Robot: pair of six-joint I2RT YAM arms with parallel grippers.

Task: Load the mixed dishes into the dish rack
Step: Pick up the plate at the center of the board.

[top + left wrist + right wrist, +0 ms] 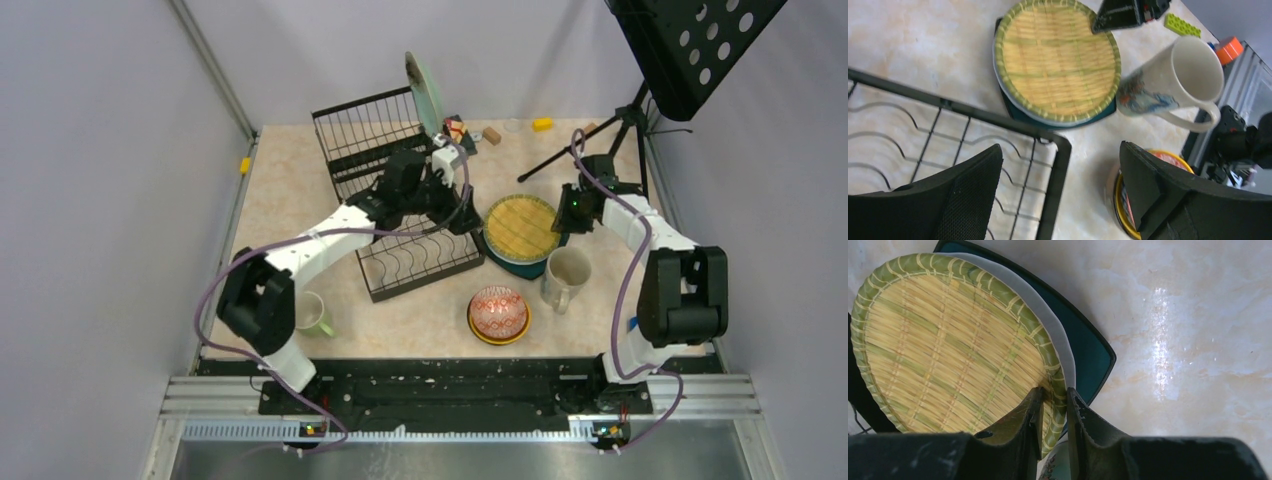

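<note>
The black wire dish rack (400, 200) stands mid-table, with a pale teal plate (424, 92) upright in its raised section. To its right, a cream-yellow woven plate (522, 225) lies on a white plate (1050, 315) and a dark teal plate (1090, 347). My right gripper (1054, 401) is shut on the woven plate's (948, 345) right rim. My left gripper (1060, 185) is open and empty above the rack's right corner (1060, 145). A cream mug (567, 277), a red-patterned bowl (498, 310) nested in a yellow one, and a light-green mug (316, 316) sit nearer.
A black music stand (690, 45) on a tripod (600, 140) rises at the back right, close behind my right arm. Small toy blocks (542, 124) lie along the back edge. A green block (1183, 24) lies beyond the cream mug (1173, 80).
</note>
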